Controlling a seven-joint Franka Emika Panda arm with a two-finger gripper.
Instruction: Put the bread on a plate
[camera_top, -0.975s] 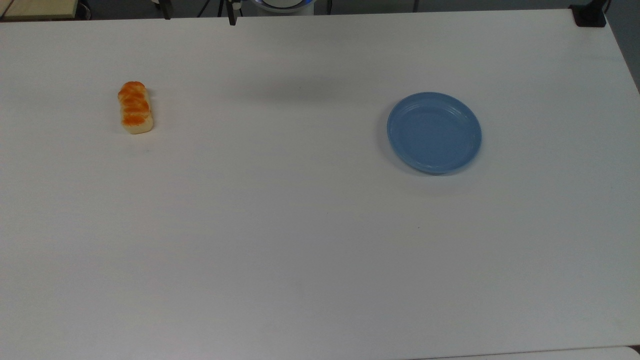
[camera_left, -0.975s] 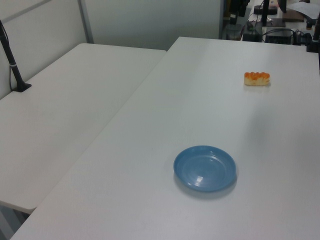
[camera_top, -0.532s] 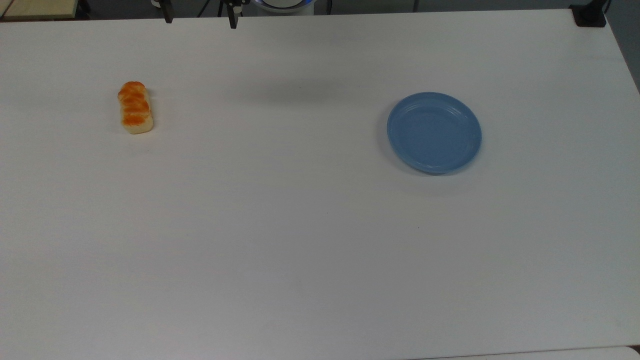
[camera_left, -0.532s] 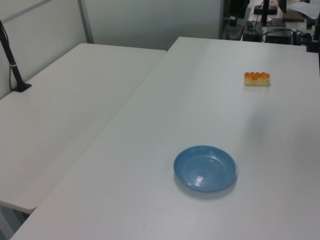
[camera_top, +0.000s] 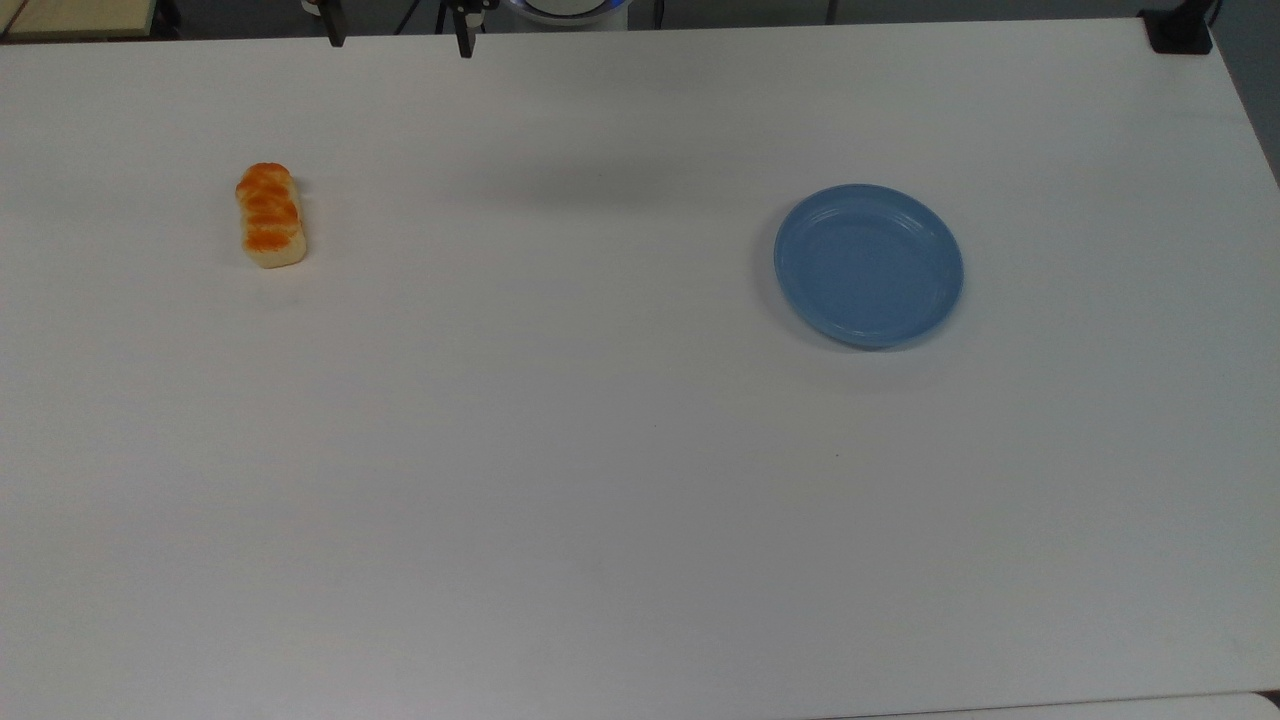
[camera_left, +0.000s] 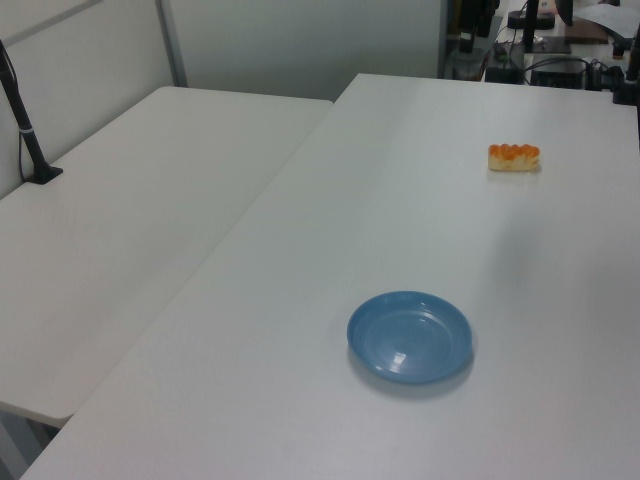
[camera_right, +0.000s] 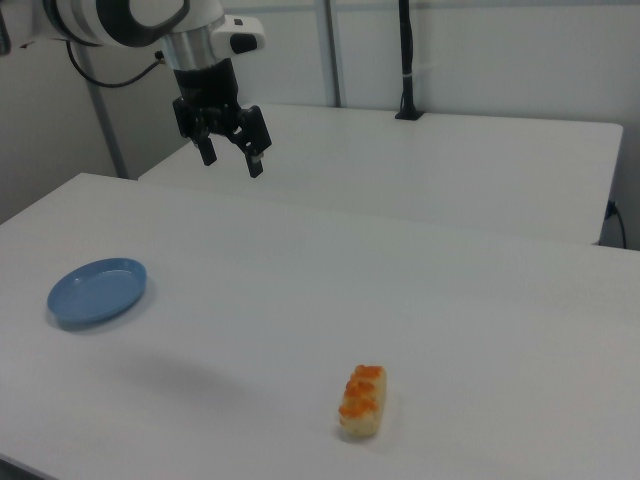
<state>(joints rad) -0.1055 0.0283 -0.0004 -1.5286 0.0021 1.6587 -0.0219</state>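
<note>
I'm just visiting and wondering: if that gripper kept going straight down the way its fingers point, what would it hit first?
Probably just bare white table. The open gripper points downward, high above the surface, with the blue plate off toward the right view's left and the bread nearer the camera. Depth is hard to judge.

Even, diffuse overhead light leaves the white worktop (camera_top: 640, 500) bright in all three views, slightly bluish in the top view. Shadows are soft: a broad faint smudge lies on the worktop near the top view's upper middle, and a thin dark crescent hugs the plate (camera_top: 868, 265) at its lower edge. A small glint shows inside the plate in the left view. Focus is fairly sharp throughout.
</note>
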